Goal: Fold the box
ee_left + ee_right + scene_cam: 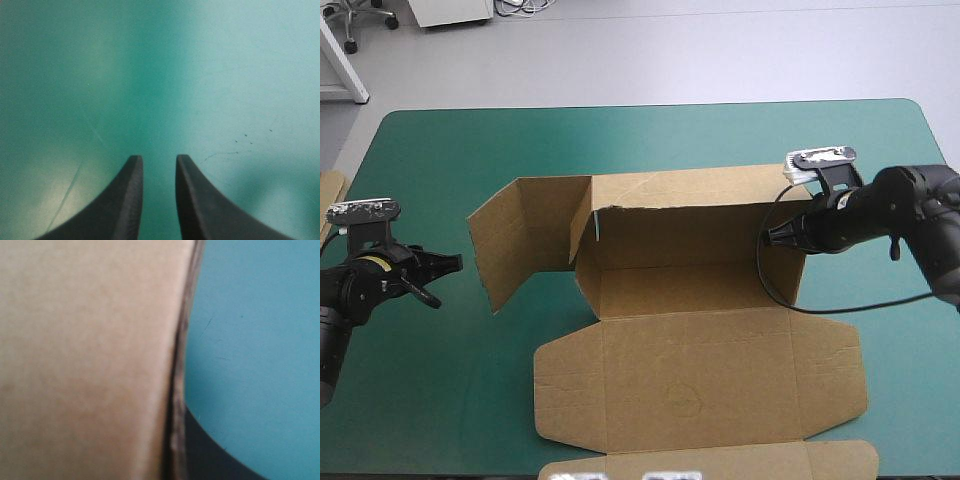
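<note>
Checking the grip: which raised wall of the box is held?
The right end wall, clamped by the right gripper; the left end flap stands swung outward, apart from the left gripper.

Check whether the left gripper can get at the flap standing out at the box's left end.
Probably yes. The left gripper is open and faces the flap, and only bare teal-green cover lies between them. The right gripper, at the right wall of the box, is well out of its way.

— What colour is the box?
— Plain brown, mid-frame.
— And around it?
— The cover is teal-green with faint pale scratches; my fingers, at the bottom edge, are black.
</note>
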{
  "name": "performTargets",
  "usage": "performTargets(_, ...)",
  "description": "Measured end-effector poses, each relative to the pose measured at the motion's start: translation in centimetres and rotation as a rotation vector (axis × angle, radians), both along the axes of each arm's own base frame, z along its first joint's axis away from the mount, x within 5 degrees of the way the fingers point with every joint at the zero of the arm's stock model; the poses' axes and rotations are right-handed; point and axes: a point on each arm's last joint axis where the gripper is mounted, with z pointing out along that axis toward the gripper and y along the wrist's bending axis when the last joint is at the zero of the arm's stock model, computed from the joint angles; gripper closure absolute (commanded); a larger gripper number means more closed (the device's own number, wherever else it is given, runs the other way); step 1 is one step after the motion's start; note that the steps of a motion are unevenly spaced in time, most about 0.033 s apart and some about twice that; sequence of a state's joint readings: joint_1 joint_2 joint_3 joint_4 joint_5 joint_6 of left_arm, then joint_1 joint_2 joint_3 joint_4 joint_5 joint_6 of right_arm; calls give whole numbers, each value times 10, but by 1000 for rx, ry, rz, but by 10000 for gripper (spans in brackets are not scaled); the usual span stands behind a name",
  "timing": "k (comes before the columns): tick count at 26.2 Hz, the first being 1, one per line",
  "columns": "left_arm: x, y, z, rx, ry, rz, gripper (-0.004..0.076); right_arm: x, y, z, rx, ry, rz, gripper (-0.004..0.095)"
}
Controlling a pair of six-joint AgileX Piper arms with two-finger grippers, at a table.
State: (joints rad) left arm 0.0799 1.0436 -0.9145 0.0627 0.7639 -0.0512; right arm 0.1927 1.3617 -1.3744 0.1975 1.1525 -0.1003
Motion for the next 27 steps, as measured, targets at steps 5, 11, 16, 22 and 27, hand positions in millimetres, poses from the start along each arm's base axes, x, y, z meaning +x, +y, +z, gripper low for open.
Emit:
performTargets(5,0,0,0,-4,-2,0,556,46,8,-14,-30,118,-11,921)
performTargets(11,0,-1,0,-13,-3,0,556,81,15,-46,-43,204,-16,921)
performTargets(16,1,-1,0,-16,-8,0,556,91,17,-50,-50,192,4,847)
performTargets(22,2,-1,1,-17,-25,0,556,100,19,-57,-46,152,31,436)
performTargets(27,3,-1,3,-16,-48,-2,556,99,19,-56,-48,146,38,369)
